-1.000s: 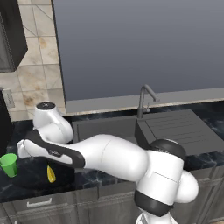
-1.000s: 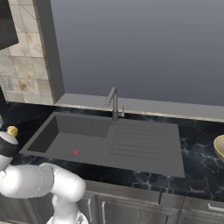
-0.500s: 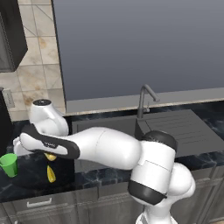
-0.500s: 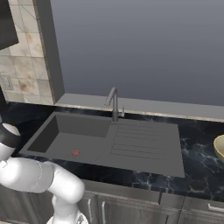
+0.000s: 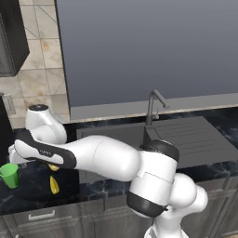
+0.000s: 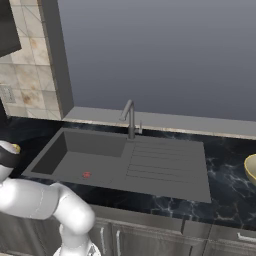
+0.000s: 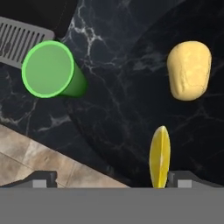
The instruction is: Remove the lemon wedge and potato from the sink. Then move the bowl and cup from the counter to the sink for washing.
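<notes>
Claw (image 7: 109, 181) apart, empty, hovering over left tabletop (image 7: 113, 87). Arm swung further left than a second ago. Lemon wedge (image 7: 159, 156) and potato (image 7: 189, 70) on tabletop, out of sink (image 6: 95, 162): first part judged done. Cup (image 7: 51, 70) upright, near wedge, likely next. Bowl (image 6: 251, 169) far right. Sink open, faucet (image 6: 129, 116) at far edge.

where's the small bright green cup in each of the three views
Left base view: the small bright green tapered cup stands at the far left edge on the dark marble counter, left of the slim yellow lemon wedge.
Right base view: not in it.
Hand view: the cup is upper left, seen from above, open mouth up.
Shared landmark: the lemon wedge, bottom centre in the hand view.
</notes>
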Controlling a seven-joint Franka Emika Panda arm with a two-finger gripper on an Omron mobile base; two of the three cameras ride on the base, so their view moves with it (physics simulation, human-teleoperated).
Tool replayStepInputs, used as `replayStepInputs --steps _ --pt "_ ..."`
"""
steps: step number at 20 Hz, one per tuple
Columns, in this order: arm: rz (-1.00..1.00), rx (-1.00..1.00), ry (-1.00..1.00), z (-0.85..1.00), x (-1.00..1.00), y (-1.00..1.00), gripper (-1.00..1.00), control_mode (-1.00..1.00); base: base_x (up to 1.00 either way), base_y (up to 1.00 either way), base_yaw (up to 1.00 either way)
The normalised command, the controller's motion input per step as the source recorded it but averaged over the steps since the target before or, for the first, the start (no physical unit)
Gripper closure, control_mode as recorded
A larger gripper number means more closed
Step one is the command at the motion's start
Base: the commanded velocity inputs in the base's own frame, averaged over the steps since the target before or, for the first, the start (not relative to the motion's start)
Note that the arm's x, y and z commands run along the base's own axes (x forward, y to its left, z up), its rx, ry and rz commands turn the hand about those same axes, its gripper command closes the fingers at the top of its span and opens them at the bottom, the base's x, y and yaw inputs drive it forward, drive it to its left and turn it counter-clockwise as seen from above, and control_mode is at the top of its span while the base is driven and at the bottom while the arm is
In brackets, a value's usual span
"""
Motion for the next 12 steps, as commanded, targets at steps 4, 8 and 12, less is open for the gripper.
replayStepInputs --steps 4,8,12 --pt "-0.03 0.0 0.0 0.0 0.11 0.14 -1.0 -1.0 0.0 0.0 0.0" --pt "-0.02 0.0 0.0 0.0 0.13 0.08 -1.0 -1.0 0.0 0.0 0.0" --pt "0.0 0.0 0.0 -0.02 0.14 0.06 -1.0 -1.0 0.0 0.0 0.0"
